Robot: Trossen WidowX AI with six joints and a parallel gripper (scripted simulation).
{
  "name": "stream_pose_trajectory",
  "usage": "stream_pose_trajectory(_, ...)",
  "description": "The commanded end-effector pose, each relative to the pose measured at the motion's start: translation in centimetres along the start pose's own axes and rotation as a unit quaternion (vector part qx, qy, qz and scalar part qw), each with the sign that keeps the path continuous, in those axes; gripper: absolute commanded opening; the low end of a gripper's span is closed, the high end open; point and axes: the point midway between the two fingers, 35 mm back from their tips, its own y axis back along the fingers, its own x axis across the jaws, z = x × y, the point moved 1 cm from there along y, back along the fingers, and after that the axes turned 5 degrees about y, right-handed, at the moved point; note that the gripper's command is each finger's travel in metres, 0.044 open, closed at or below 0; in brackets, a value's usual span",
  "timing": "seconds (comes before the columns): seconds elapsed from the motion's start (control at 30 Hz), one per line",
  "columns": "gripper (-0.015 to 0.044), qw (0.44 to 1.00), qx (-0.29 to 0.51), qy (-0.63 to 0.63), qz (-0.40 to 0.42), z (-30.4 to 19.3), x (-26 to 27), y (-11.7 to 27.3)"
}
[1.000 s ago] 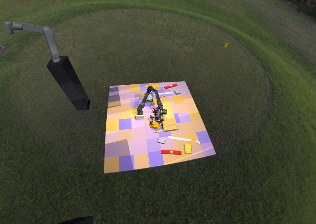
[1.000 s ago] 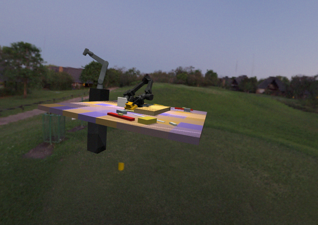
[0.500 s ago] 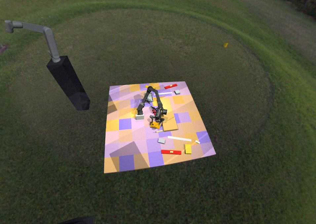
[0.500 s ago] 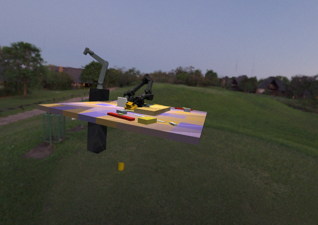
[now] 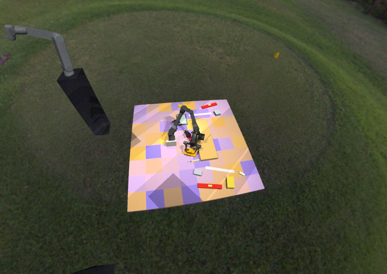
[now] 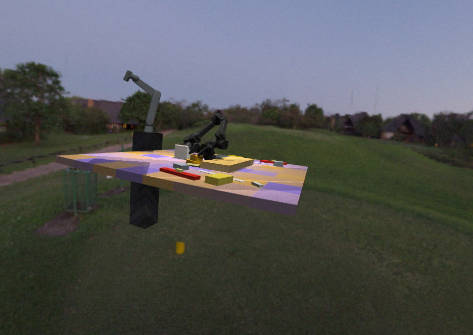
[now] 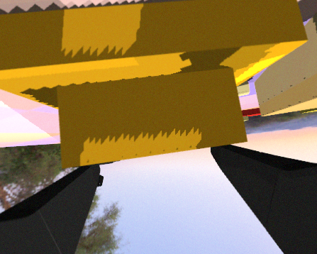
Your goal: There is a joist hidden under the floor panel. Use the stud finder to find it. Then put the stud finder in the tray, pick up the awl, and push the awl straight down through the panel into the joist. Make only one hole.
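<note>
From where I stood, one gripper [image 5: 192, 149] [image 6: 205, 153] [image 7: 156, 155] was open, gripping nothing, right by the one yellow stud finder [image 5: 190, 153] [image 6: 194, 160] [image 7: 150, 110]. That sat on the table [image 5: 137, 170] [image 6: 114, 163], well in from its edges, beside the single floor panel [image 5: 209, 143] [image 6: 225, 165]. I counted two red levels (cheerful things), one [image 5: 203, 185] [image 6: 171, 171] toward the top view's bottom edge, another [image 5: 214, 104] [image 6: 265, 161] near its top right corner. One yellow block [image 5: 230, 182] [image 6: 218, 179] lay toward the bottom right corner.
</note>
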Motion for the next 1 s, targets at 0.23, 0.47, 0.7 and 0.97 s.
stream_pose_trajectory(0.23, 0.0440, 1.000, 0.000, 0.000, 0.000, 0.0, 0.0, 1.0)
stream_pose_trajectory(0.47, 0.0440, 1.000, 0.000, 0.000, 0.000, 0.0, 0.0, 2.3)
stream_pose_trajectory(0.7, 0.0440, 1.000, 0.000, 0.001, 0.000, -1.5, 0.0, 3.5)
stream_pose_trajectory(0.97, 0.0440, 1.000, 0.003, 0.002, 0.003, -6.8, 0.8, 5.3)
